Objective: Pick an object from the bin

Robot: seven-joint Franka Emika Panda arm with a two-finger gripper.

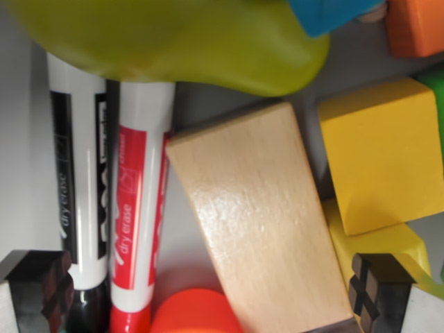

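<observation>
The gripper [217, 295] is spread wide, its 2 pads low at either edge. Between them lies a wood block [260, 222], beside 2 markers [132, 215] and a yellow block [385, 156].

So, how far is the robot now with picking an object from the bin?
Done: the gripper is down close among the objects, its fingertips spread open. In hand: nothing is grasped yet; the plain wooden block lies between the fingertips, with the red marker and black marker beside it at the wrist view's left. Left: closing on an object, probably the block, and lifting it out.
</observation>
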